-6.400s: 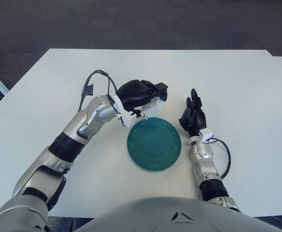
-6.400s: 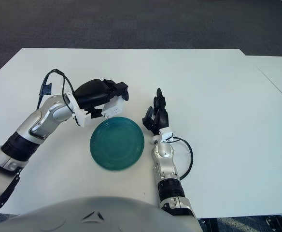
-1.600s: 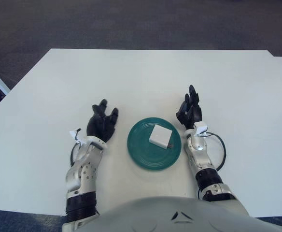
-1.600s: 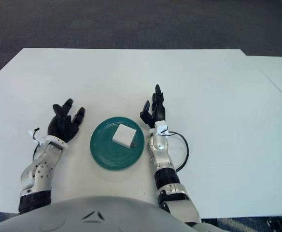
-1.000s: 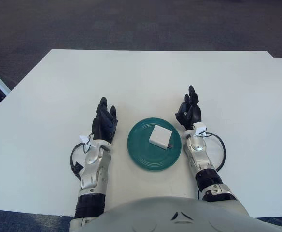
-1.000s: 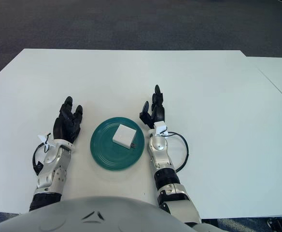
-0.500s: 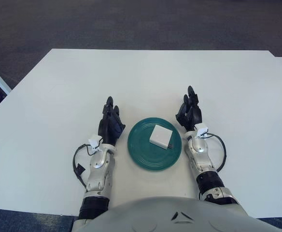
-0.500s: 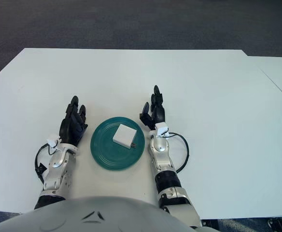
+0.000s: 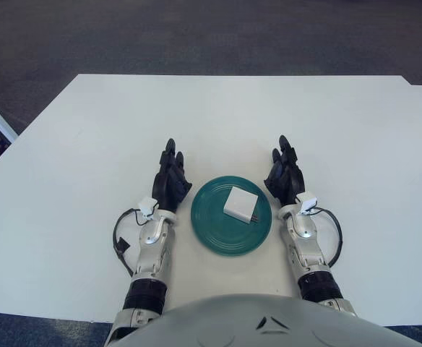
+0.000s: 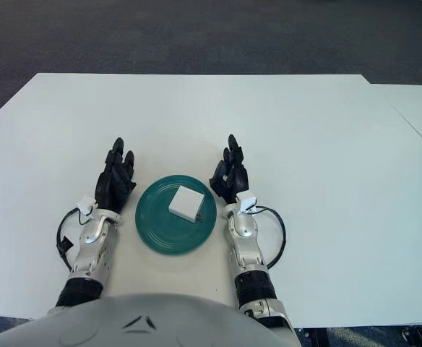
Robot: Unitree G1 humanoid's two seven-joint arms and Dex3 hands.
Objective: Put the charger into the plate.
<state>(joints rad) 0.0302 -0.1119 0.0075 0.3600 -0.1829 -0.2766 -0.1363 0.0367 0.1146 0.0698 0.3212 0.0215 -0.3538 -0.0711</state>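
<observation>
And there we have it: the white charger [image 9: 240,204] lies flat inside the green plate [image 9: 212,235], sitting a touch toward the plate's far right part, with nothing holding it. We judge the placing step done, so what is in hand looks like the wind-down of the task. Our left hand [image 9: 171,182] shows just beside the plate's left rim, fingers [image 9: 169,150] stretched out and relaxed, gripping nothing at all. Our right hand [image 9: 285,178] mirrors it just beside the right rim, its fingers [image 9: 283,142] likewise extended and empty. Whether either palm actually touches the white counter [image 9: 355,137] we cannot tell from up here. If anything is called for next, we reckon it is only keeping both hands clear of the plate so the charger is not nudged out; no fresh grasp seems needed. Around us the counter carries nothing else we can make out, a dark carpeted floor [image 9: 196,36] lies beyond its far edge, and nothing stands in the way.
</observation>
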